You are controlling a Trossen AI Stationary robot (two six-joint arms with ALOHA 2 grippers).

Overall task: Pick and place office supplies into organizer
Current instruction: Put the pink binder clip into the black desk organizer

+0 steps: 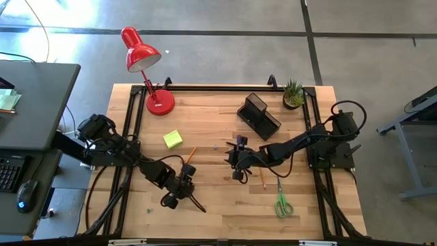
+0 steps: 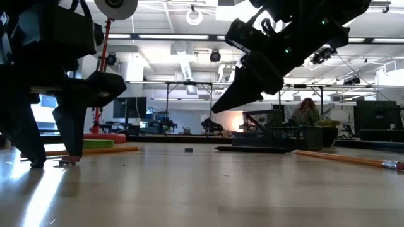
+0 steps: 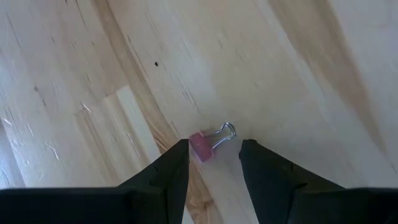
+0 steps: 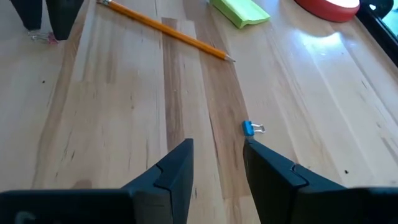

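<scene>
A small pink binder clip (image 3: 200, 147) with a wire handle lies on the wooden table between the fingertips of my open left gripper (image 3: 214, 149), near the table's front left (image 1: 171, 199). My right gripper (image 4: 217, 146) is open over the table's middle (image 1: 235, 162), clear of the wood (image 2: 218, 108). A small blue binder clip (image 4: 249, 128) lies just ahead of one of its fingertips. The black mesh organizer (image 1: 259, 115) stands at the back right. Two orange pencils (image 1: 190, 155) (image 1: 262, 179), a yellow-green sticky-note block (image 1: 173, 139) and green-handled scissors (image 1: 283, 203) lie flat on the table. My left gripper comes down slanting from above, its fingertips at the table (image 2: 69, 157). One fingertip (image 3: 181, 149) stands right against the clip's pink body (image 3: 198, 144); whether it touches, I cannot tell. The clip lies flat on the wood.
A red desk lamp (image 1: 147, 68) stands at the back left and a small potted plant (image 1: 293, 94) at the back right corner. A dark pen (image 2: 252, 149) lies on the table beyond the right gripper. A black frame (image 1: 205, 88) rims the table.
</scene>
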